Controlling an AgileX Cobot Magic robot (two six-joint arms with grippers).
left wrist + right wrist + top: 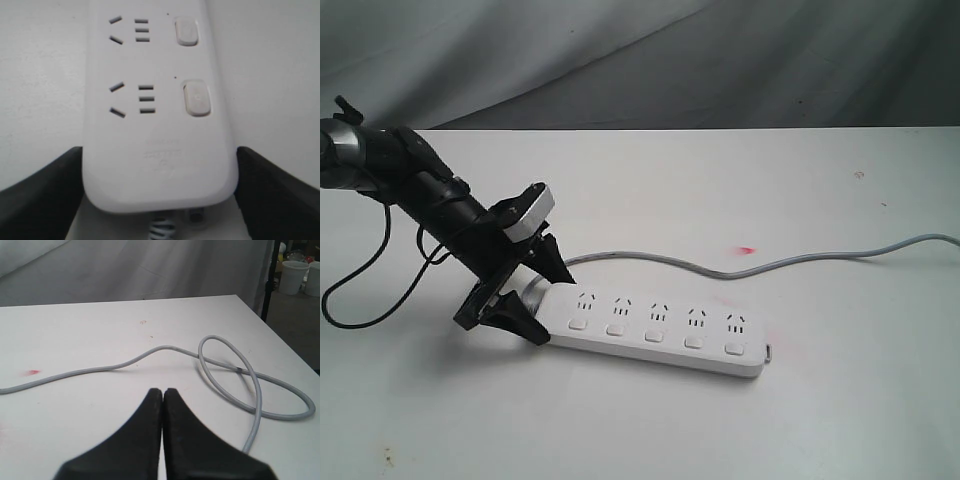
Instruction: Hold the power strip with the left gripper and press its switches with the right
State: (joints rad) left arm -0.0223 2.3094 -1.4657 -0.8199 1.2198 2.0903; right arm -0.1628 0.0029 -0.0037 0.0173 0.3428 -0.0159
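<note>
The white power strip (660, 320) lies flat on the white table, its row of switches (655, 335) along the near edge. My left gripper (538, 292) is shut on the strip's left end, one black finger on each long side. In the left wrist view the strip (155, 125) fills the gap between the fingers (45, 195), and two switches (196, 97) show. The grey cord (720, 268) leaves that held end and runs right across the table. My right gripper (162, 391) is shut and empty above bare table near a loop of cord (250, 385); the exterior view does not show it.
A small red mark (747, 249) sits on the table behind the strip. A black cable (360, 290) hangs from the left arm. The table's right edge (280, 340) is near the cord loop, with white buckets (294, 276) on the floor beyond.
</note>
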